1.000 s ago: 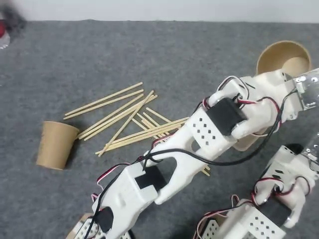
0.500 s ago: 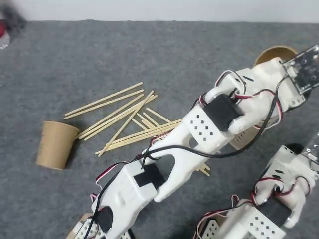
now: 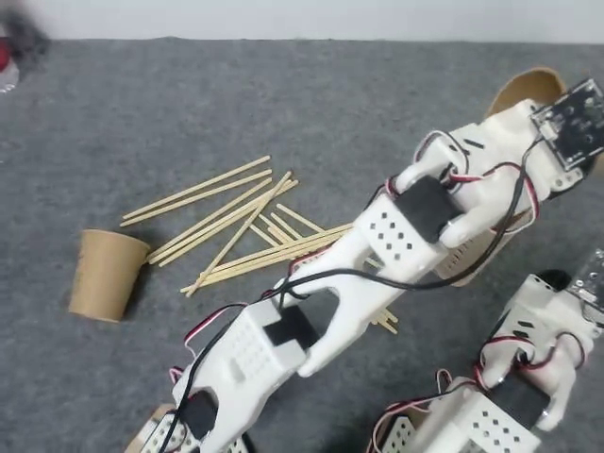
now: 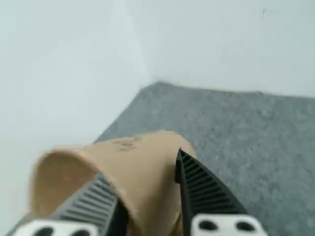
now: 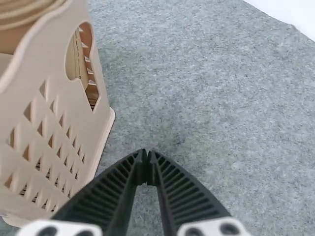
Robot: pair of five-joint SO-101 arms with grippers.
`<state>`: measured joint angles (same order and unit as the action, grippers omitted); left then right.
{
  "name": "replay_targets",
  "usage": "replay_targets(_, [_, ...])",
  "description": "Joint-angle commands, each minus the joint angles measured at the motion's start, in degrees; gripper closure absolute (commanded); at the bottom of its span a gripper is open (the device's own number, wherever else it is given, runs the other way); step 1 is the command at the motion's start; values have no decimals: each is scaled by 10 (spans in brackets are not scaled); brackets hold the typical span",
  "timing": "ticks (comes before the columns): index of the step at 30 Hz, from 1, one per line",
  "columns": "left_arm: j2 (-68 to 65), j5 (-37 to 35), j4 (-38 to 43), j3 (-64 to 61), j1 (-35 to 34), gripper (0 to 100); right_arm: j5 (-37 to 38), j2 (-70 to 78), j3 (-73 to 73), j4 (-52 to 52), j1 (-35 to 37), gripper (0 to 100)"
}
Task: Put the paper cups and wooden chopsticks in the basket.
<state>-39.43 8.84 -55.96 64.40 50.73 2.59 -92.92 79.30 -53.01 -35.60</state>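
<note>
Right now the left claw (image 4: pixel 143 172) is letting go of a paper cup (image 4: pixel 133 162), its fingers part open on either side of the cup's wall, up near the far right corner of the grey-matted desk (image 3: pixel 283 104), just beyond the basket (image 5: pixel 44 118). A second cup (image 3: pixel 106 274) is lying on its side near the desk's left edge. The chopsticks (image 3: pixel 236 222) are lying scattered across the middle of the desk, some of them running under the left arm (image 3: pixel 396 236). The right claw (image 5: pixel 147 156) is hanging pressed together with nothing between its fingers, low over the mat at the near right corner, just beside the basket's slotted wall.
</note>
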Motion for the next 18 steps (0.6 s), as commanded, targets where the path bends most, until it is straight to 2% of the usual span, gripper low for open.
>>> replay_targets(1, [-19,-3,4,7,-19,871,-2,2,-4,14,7,991])
replay_targets(8, [-25,-4,-49,68,-61,871,-2,2,-4,14,7,991])
replay_targets(12, [-26,-3,-86,112,-52,871,-2,2,-4,14,7,991])
replay_targets(18, [-31,-3,-87,112,-34,871,-2,2,-4,14,7,991])
